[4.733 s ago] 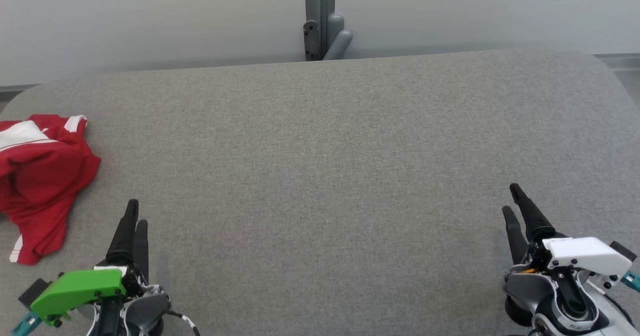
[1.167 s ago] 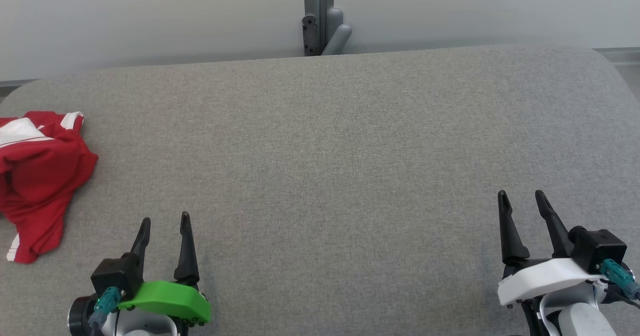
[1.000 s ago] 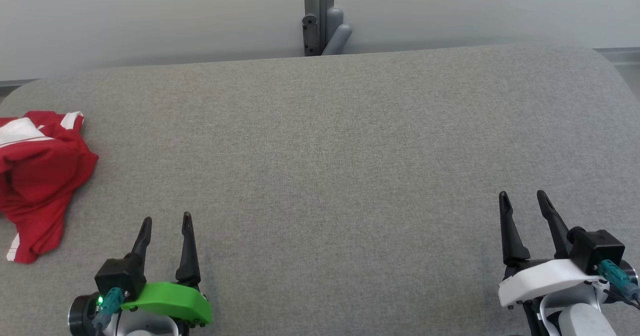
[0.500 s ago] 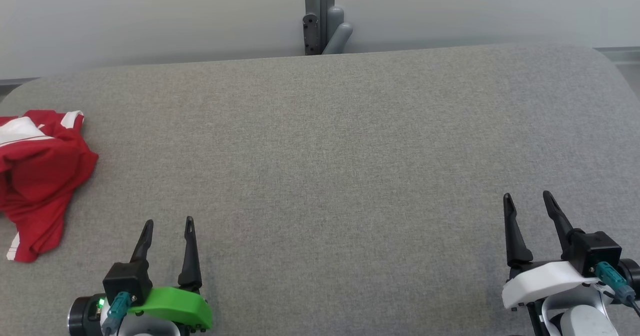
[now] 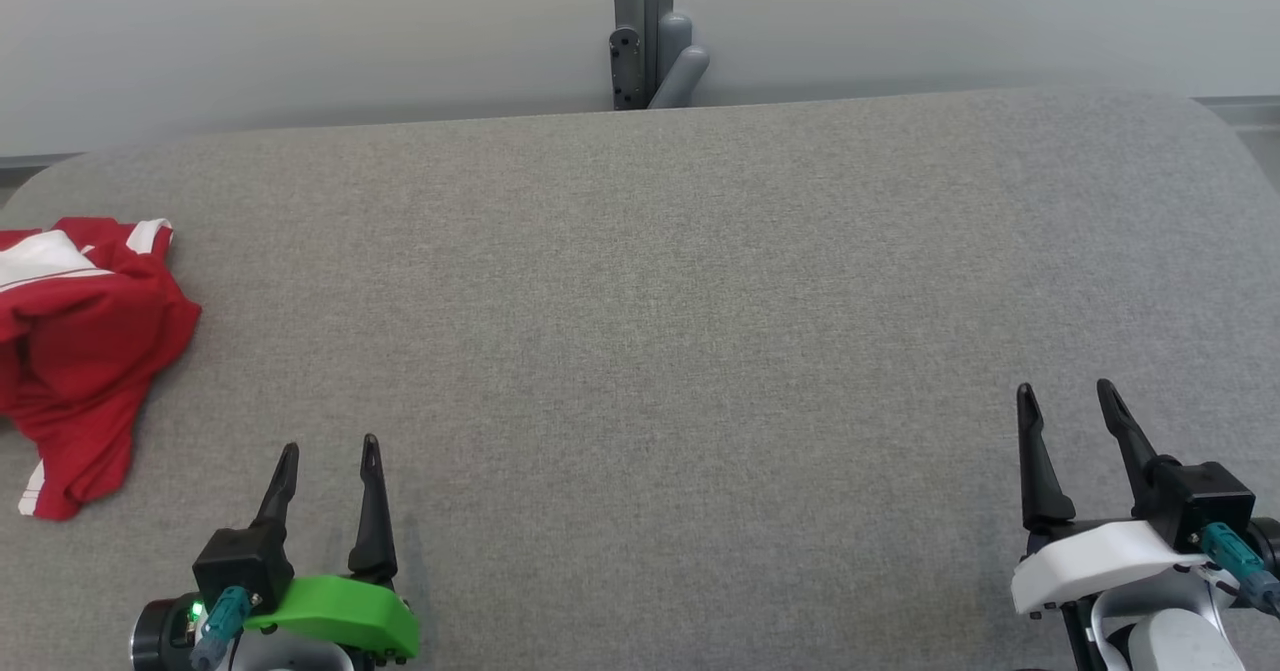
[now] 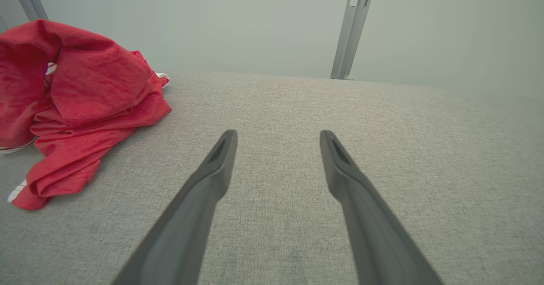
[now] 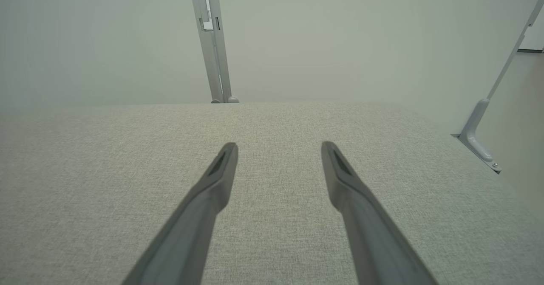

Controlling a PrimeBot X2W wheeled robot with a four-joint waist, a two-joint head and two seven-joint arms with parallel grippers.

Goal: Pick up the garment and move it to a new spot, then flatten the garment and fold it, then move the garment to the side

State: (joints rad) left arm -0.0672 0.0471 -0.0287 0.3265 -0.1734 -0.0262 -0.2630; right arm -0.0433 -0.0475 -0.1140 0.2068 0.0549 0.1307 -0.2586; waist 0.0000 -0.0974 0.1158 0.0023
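Left gripper point(image 5: 330, 444): is hovering low over the grey table point(image 5: 640, 301) at the lower left of the head view. Its two dark fingers are pointing away from the robot toward the far edge and are standing spread, with only bare table top between them.
Right gripper point(image 5: 1064, 387): is hovering at the lower right and pointing forward in the same way. Its fingers are also spread and are pinching nothing.
Arms: are sitting well apart, one toward each end of the table's near side. The left wrist is wearing a green cover point(image 5: 335, 606) and the right a white cover point(image 5: 1095, 556).
Garment point(image 5: 85, 351): red with white trim, is lying crumpled at the table's left end. It is ahead and to the left of the left gripper, apart from it, and is running past the head view's left edge.
Post point(image 5: 640, 41): is standing upright behind the table's far edge, against the pale wall point(image 5: 300, 31).
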